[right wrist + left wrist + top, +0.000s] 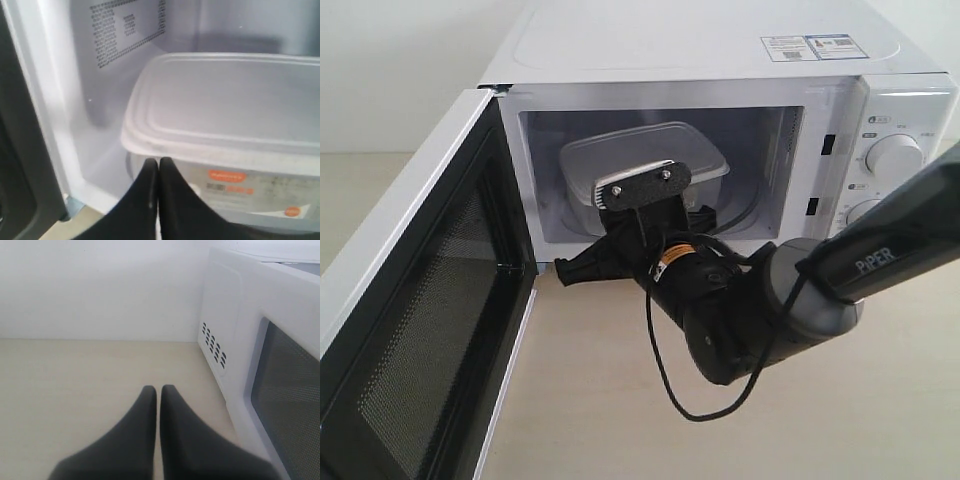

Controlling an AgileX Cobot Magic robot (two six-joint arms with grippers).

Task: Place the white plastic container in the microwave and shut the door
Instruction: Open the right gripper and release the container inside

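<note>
Right wrist view puts our right claw (158, 167), fingers pressed together and pinching nothing, at the near wall of the white plastic container (225, 115); we cannot tell whether the tips touch it. The container sits inside the microwave (700, 40), lid on, turned slightly askew to the opening. We judge the step in hand to be seating it. The push should go low on the wall and straight in, gently, so the box slides rather than tips. The arm and its loose black cable (651, 345) should then clear the opening before the door (410, 300), which stands wide, is swung. Our left claw (158, 392), also pressed together, hovers over the surface (75, 380) beside that door.
</note>
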